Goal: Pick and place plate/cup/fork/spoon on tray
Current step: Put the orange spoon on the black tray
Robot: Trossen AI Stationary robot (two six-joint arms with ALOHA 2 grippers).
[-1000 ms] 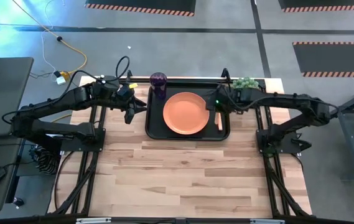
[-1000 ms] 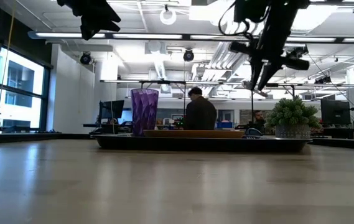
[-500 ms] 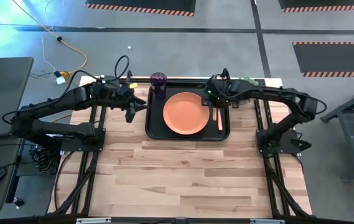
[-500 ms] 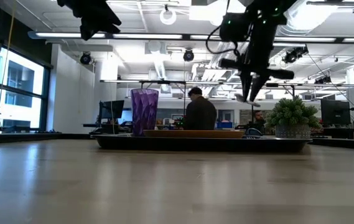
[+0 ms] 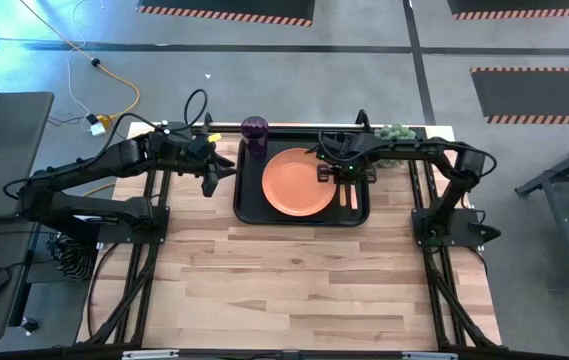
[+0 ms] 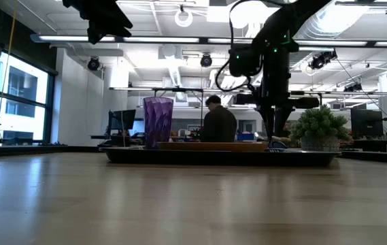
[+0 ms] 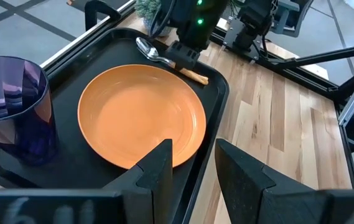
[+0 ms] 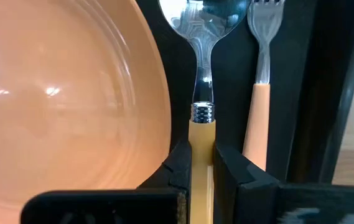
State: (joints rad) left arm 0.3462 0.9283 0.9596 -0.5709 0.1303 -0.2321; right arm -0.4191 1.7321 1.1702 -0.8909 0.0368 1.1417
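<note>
The black tray (image 5: 246,205) lies at the table's far middle. On it sit the orange plate (image 5: 297,182) and, at its far left corner, the purple cup (image 5: 255,128). The fork (image 8: 259,106) lies flat on the tray floor along its right side. My right gripper (image 8: 201,152) is low over the tray's right side, shut on the spoon (image 8: 203,25), which lies between plate and fork. My left gripper (image 7: 192,162) hovers open and empty, high up to the left of the tray (image 5: 209,183). My right gripper pinches the spoon's orange handle (image 8: 201,134) between its two fingers (image 8: 178,165), just behind the metal neck. The fingers point down from above and lie across the handle. The spoon is level, bowl toward the tray's far rim; whether it rests on the tray floor I cannot tell.
A small green potted plant (image 5: 394,133) stands at the table's far right, just beyond the tray's corner. Bare wooden table (image 5: 304,280) spreads on the near side. In the low view a person (image 6: 218,122) sits in the room behind.
My right gripper has carried the spoon down to the tray's right side between plate and fork.
</note>
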